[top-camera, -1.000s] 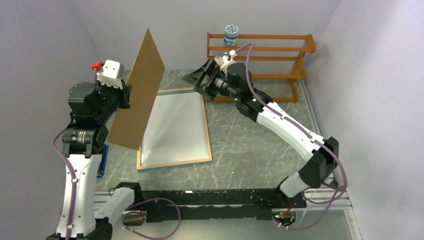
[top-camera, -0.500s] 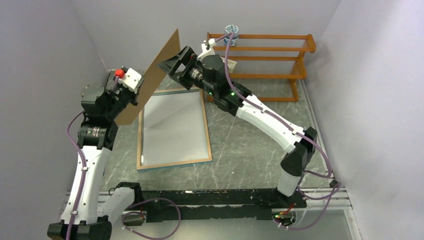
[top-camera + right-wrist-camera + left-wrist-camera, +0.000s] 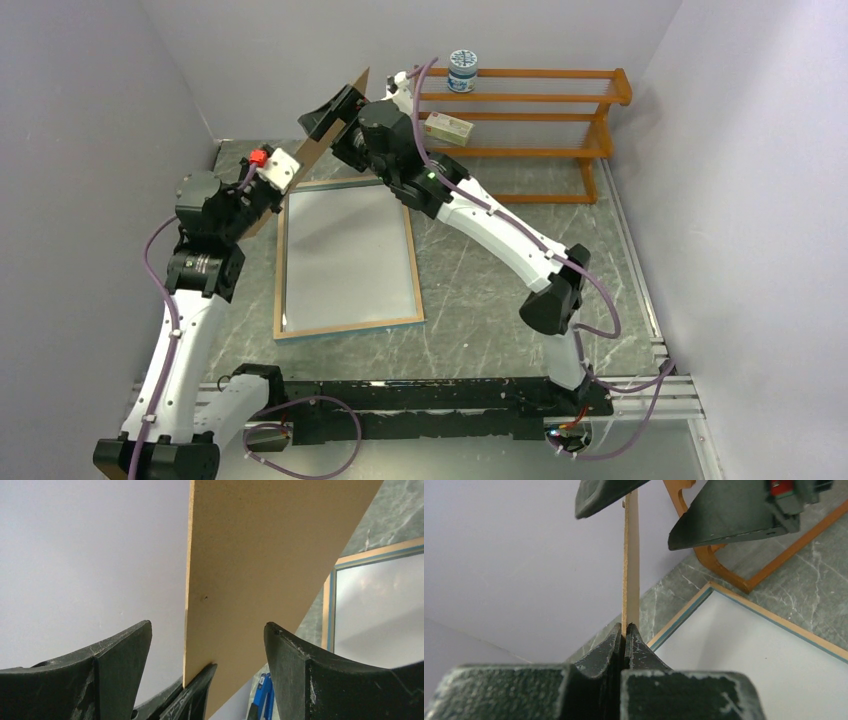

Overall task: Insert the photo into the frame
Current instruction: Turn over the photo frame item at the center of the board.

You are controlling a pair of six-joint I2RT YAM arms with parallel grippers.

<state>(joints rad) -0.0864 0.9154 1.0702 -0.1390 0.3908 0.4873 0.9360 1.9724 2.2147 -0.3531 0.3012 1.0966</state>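
Note:
The frame (image 3: 350, 328) lies flat on the table with its wood-coloured back rim up; it also shows in the left wrist view (image 3: 774, 621) and the right wrist view (image 3: 327, 610). A pale white-grey surface fills it; I cannot tell if that is the photo's white back or the pane. No balloon print shows. My left gripper (image 3: 268, 193) (image 3: 625, 630) is shut on the brown backing board (image 3: 312, 150) (image 3: 631, 555) (image 3: 260, 555), holding it on edge over the frame's far left corner. My right gripper (image 3: 325, 112) (image 3: 207, 630) is open, its jaws either side of the board's upper edge.
An orange-brown shelf rack (image 3: 540, 100) stands at the back right with a round tin (image 3: 462, 70) on top and a small box (image 3: 448, 127) on a lower shelf. A blue tool (image 3: 262, 695) lies on the table at the left. Walls close in at left and back.
The left arm has moved the board a little to the right. The right gripper has moved left from beside the rack to straddle the board's upper edge.

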